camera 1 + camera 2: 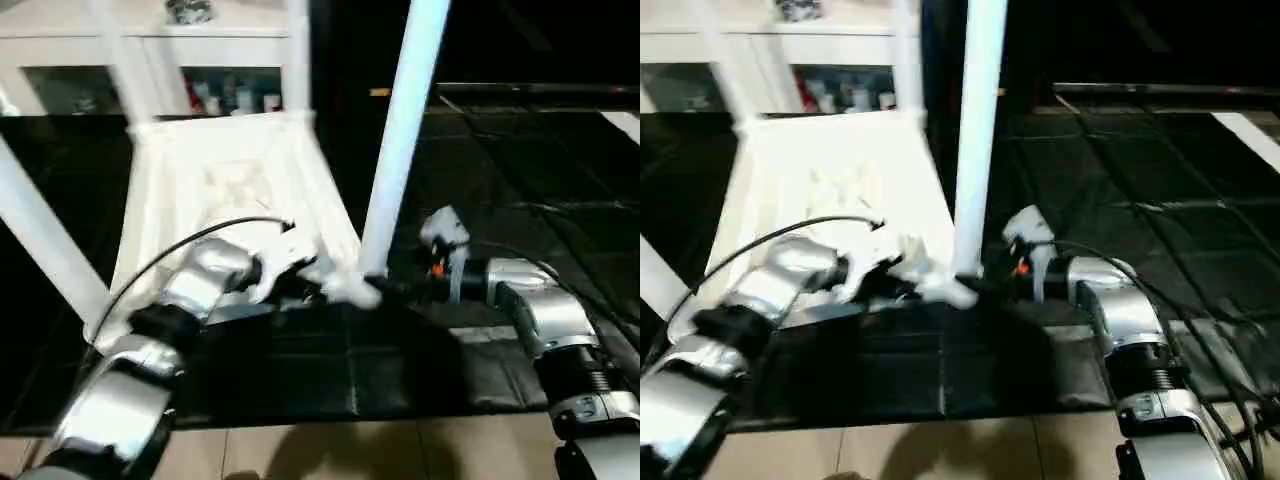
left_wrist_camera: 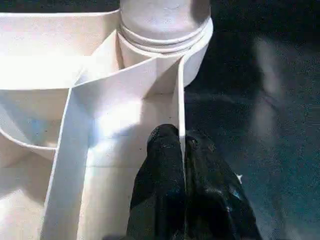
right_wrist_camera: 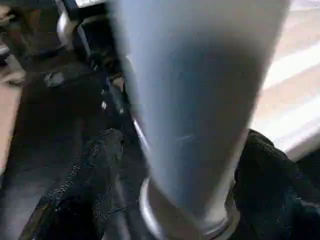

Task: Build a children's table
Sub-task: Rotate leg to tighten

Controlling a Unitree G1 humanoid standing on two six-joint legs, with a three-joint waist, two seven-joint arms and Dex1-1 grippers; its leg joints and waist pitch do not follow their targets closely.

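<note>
White plastic made up the whole job: the table top (image 1: 235,190) lay upside down on the dark floor mat (image 1: 330,370), ribbed underside facing up, with legs standing out of its corner sockets. Seen from the head, the top sat at about eleven o'clock from the middle of the view, and the near leg (image 1: 400,140) rose from its near right corner towards twelve o'clock.

The step in hand looked like seating that near leg in its socket (image 2: 165,47). To do it well, I judged the top had to be kept from sliding while the leg was turned or pressed, the leg kept square to the socket so that it would not bind, and any re-grip taken low, near the collar, where the leg is thickest and least springy.

The left gripper (image 2: 182,150) had its two black fingers pressed together on a thin upright rib (image 2: 181,105) of the underside, just beside that socket, one finger on each face of the rib. The right gripper (image 3: 180,150) reached in from three o'clock at the foot of the leg. Its fingers (image 3: 90,175) stood apart on either side of the leg, well spread; whether they touched the plastic could not be told.
</note>
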